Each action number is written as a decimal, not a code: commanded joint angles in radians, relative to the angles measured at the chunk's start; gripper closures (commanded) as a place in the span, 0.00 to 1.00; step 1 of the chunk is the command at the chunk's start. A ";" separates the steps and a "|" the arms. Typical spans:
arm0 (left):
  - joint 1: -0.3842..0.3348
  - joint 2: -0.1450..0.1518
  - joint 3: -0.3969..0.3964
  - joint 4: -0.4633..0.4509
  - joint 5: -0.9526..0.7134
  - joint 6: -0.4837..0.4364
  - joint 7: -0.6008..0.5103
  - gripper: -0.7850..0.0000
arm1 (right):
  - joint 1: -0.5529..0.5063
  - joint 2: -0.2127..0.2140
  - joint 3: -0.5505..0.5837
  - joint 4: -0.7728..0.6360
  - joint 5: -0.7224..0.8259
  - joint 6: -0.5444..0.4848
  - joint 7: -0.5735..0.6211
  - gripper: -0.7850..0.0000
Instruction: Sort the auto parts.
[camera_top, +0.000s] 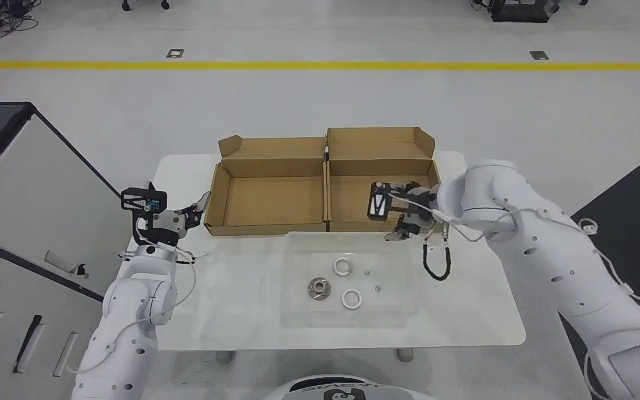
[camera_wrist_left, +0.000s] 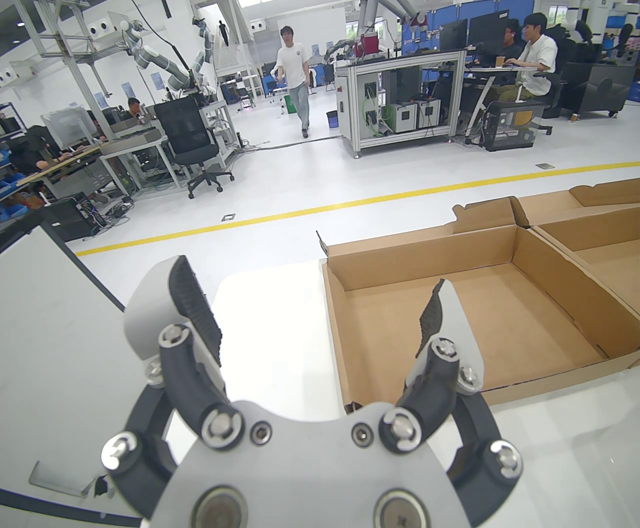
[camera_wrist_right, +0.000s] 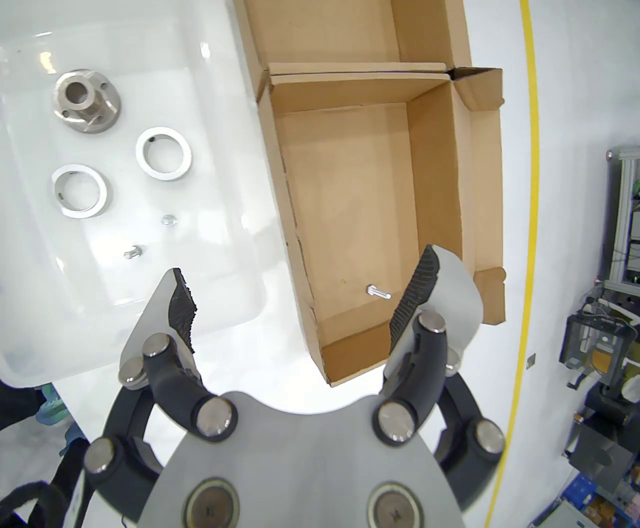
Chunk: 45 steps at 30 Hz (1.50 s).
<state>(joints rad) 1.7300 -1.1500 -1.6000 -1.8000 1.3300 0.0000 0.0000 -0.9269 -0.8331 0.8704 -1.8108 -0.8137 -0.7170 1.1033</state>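
A clear tray (camera_top: 300, 310) at the table's front middle holds a metal flanged hub (camera_top: 319, 289) (camera_wrist_right: 86, 100), two metal rings (camera_top: 342, 267) (camera_top: 352, 298) (camera_wrist_right: 163, 152) (camera_wrist_right: 80, 190) and two small bolts (camera_wrist_right: 169, 220) (camera_wrist_right: 133, 252). Two open cardboard boxes stand behind it, left (camera_top: 265, 190) (camera_wrist_left: 450, 310) and right (camera_top: 350, 190) (camera_wrist_right: 350, 200). One bolt (camera_wrist_right: 378, 292) lies in the right box near its right end. My right gripper (camera_top: 393, 215) (camera_wrist_right: 305, 270) hangs open over that box's front right corner, holding nothing. My left gripper (camera_top: 192, 213) (camera_wrist_left: 310, 277) is open and empty, just left of the left box.
The white table (camera_top: 470, 300) has bare room to the right of the tray and at its front. A grey panel (camera_top: 50, 190) stands beside the table's left edge. The left box looks empty inside.
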 joint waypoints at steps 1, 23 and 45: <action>0.000 0.000 0.000 0.000 0.000 0.000 0.000 0.00 | 0.018 0.021 -0.045 -0.022 0.015 0.007 0.007 0.00; 0.000 0.000 0.000 0.000 0.000 0.000 0.000 0.00 | 0.416 0.130 -0.641 -0.068 0.279 0.001 0.001 0.00; 0.000 0.000 0.000 0.000 0.000 0.000 0.000 0.00 | 0.390 0.022 -0.700 0.080 0.253 -0.015 -0.015 0.00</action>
<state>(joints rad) 1.7300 -1.1500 -1.6000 -1.8000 1.3300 0.0000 0.0000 -0.5327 -0.8065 0.1700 -1.7365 -0.5569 -0.7323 1.0882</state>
